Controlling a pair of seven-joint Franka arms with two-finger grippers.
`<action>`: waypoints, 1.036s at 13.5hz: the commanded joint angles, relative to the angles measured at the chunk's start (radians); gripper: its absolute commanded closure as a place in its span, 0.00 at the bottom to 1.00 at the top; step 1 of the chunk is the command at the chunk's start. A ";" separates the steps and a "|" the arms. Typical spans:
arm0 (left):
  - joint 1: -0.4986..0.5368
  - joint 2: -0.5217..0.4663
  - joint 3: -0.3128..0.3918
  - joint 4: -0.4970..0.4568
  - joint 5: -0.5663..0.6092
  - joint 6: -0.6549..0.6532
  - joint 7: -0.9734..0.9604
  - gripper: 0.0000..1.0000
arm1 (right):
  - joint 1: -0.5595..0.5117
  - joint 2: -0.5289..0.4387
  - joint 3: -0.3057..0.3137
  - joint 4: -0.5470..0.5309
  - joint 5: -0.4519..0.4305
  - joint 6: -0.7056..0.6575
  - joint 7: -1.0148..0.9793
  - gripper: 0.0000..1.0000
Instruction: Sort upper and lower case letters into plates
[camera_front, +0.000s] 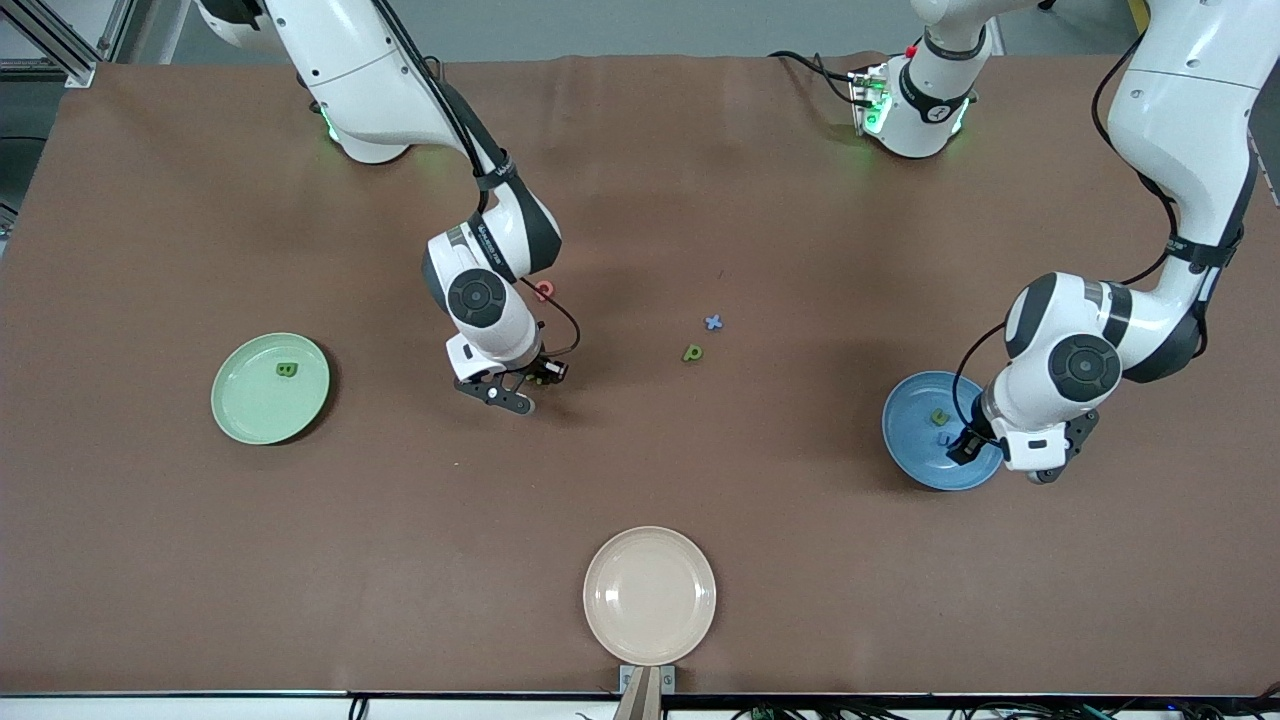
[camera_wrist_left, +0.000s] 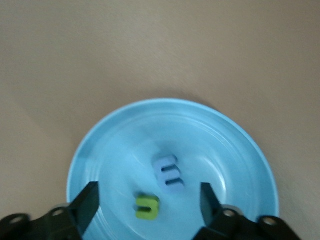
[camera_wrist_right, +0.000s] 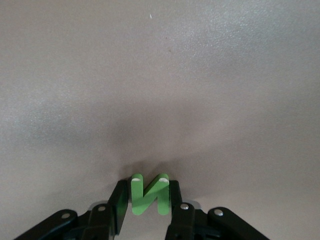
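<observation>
My left gripper (camera_front: 962, 447) hangs open over the blue plate (camera_front: 908, 425), its fingers (camera_wrist_left: 90, 202) spread wide with nothing between them. In that plate (camera_wrist_left: 125, 145) lie a blue letter (camera_wrist_left: 167, 173) and a green letter (camera_wrist_left: 147, 206). Down at the table's middle, my right gripper (camera_wrist_right: 149, 187) is closing on a green letter N (camera_wrist_right: 149, 196), standing on edge between the pads. The mint green plate (camera_front: 250, 410) toward the right arm's end holds one green letter (camera_front: 287, 369). Loose on the cloth lie a red letter (camera_front: 544, 290), a blue letter (camera_front: 713, 322) and a green letter (camera_front: 692, 352).
A cream-beige plate (camera_front: 650, 595) sits near the table's front edge, nearest the front camera. The brown cloth (camera_front: 200, 560) covers the whole table. The two arm bases stand along the table's edge farthest from the front camera.
</observation>
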 joint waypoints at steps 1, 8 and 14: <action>-0.014 -0.017 -0.056 -0.003 0.002 -0.006 -0.071 0.00 | 0.009 0.020 -0.006 0.011 0.010 0.001 0.007 0.77; -0.277 0.031 -0.143 -0.004 0.013 0.019 -0.589 0.00 | -0.043 -0.105 -0.016 0.031 -0.001 -0.220 -0.096 0.88; -0.457 0.115 -0.137 0.002 0.014 0.147 -0.805 0.08 | -0.316 -0.398 -0.016 -0.130 -0.152 -0.433 -0.493 0.87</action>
